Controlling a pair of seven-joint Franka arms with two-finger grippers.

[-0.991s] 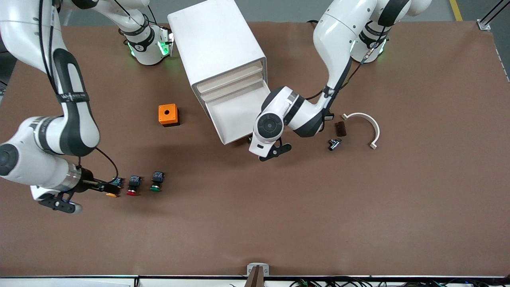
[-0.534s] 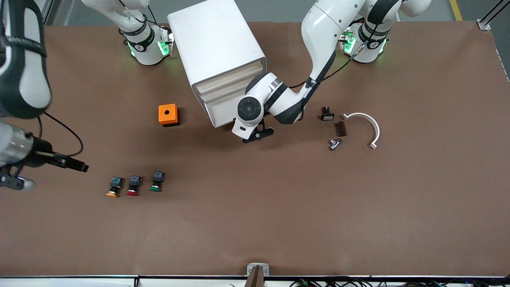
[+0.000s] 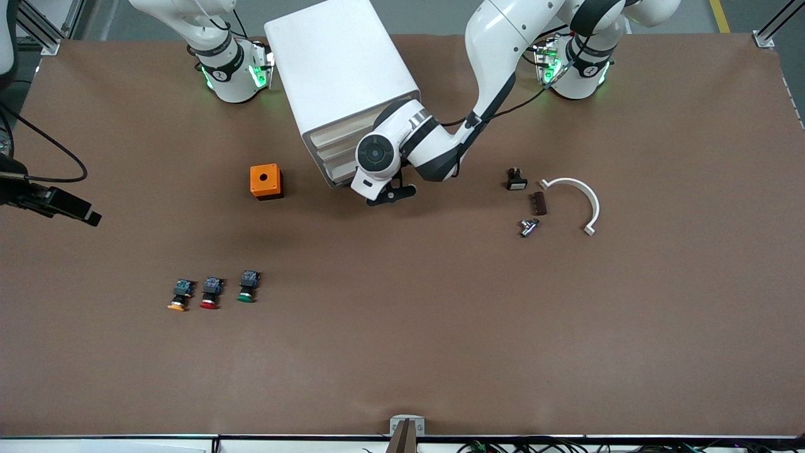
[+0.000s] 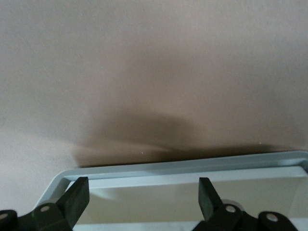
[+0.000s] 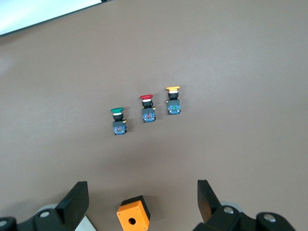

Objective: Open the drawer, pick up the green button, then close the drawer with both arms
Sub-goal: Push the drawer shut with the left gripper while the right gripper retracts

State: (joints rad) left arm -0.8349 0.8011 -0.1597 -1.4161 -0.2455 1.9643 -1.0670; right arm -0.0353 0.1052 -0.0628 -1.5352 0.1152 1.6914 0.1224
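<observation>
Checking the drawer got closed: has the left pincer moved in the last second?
Yes. The left pincer has moved toward the white cabinet, and the drawer it was pushing now looks shut.

Orange box w/ hole (image 3: 266,180) beside cabinet; red-cap (image 3: 210,293) + yellow-cap btns (image 3: 180,296) nearer cam; white curved clip (image 3: 575,201).

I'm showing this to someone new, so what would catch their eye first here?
Likely the white drawer cabinet between the arm bases, with the left gripper open at its drawer front. Then three buttons in a row, yellow, red and green button, nearer the camera than the orange box.
</observation>
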